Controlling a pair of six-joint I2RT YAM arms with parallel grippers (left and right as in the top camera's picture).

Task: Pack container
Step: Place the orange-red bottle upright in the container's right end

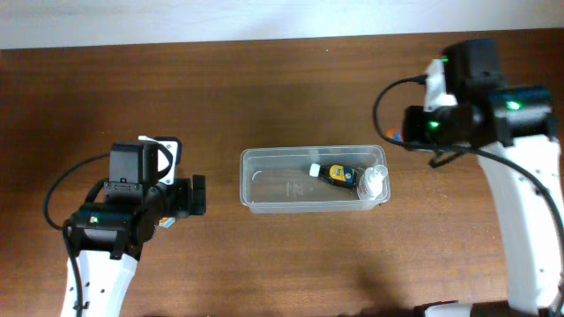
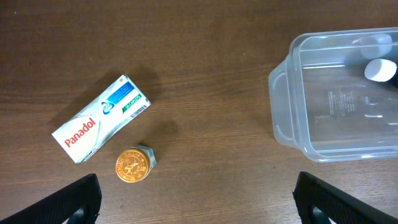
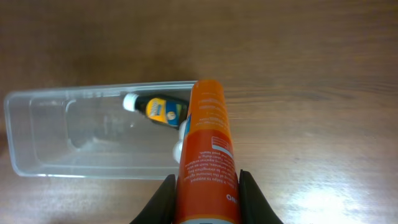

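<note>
The clear plastic container (image 1: 308,152) sits at the table's middle. It holds a small dark bottle with a yellow label (image 1: 335,173) and a clear white-capped bottle (image 1: 374,180). My right gripper (image 3: 208,199) is shut on an orange tube (image 3: 207,143), held above the table just right of the container (image 3: 62,93), whose dark bottle (image 3: 158,109) shows beyond it. My left gripper (image 2: 198,205) is open and empty, left of the container (image 2: 283,112). A white Panadol box (image 2: 99,118) and a small gold-lidded jar (image 2: 133,164) lie on the table ahead of it.
The brown wooden table ends at a pale wall along the far edge (image 1: 264,22). The right arm's white link (image 1: 529,220) runs along the right side, and the left arm's body (image 1: 115,229) sits at the front left.
</note>
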